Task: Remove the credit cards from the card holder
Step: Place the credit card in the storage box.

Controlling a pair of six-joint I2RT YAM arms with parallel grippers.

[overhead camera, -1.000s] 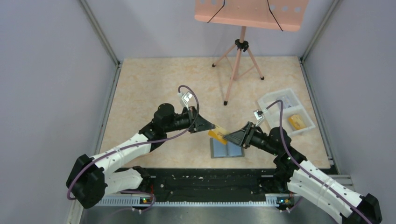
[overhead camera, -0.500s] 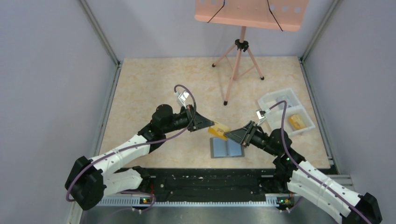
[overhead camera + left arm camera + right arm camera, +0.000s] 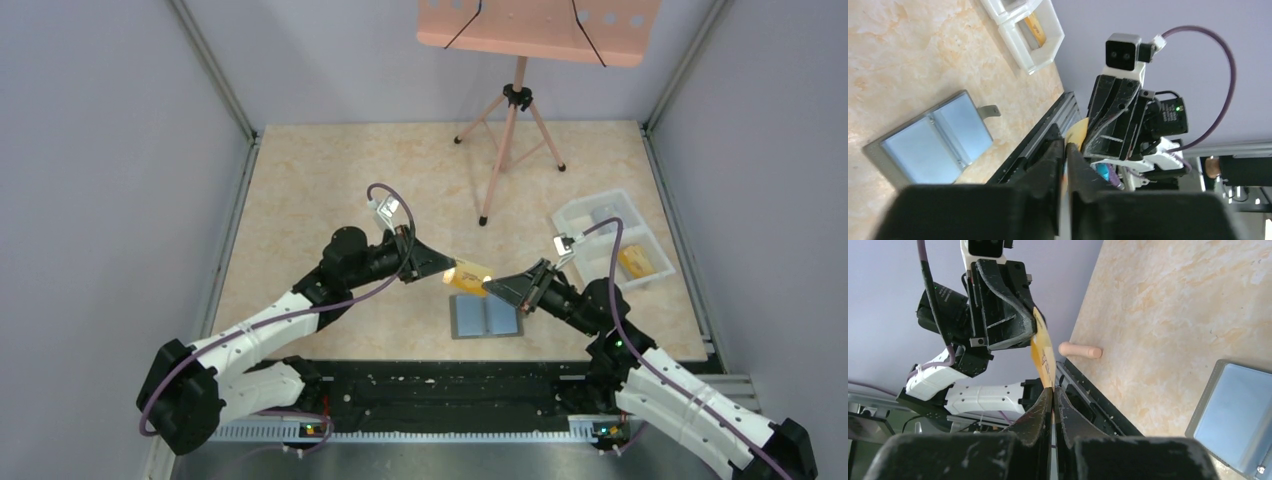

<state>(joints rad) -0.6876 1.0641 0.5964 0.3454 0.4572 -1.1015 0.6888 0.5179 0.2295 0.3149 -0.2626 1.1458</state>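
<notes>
One yellow card [image 3: 468, 275] hung in the air over the open card holder [image 3: 486, 318] on the desk [image 3: 330, 190], pinched by both the left jaws and the right jaws, a second card [image 3: 634, 261] lay in the white tray [image 3: 566, 214], and I could not tell if more were inside.

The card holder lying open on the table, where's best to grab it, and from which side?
Probably the snap tab jutting from the card holder's right edge, coming in low from the right. The holder lies open and flat, so its panels offer nothing to pinch.
</notes>
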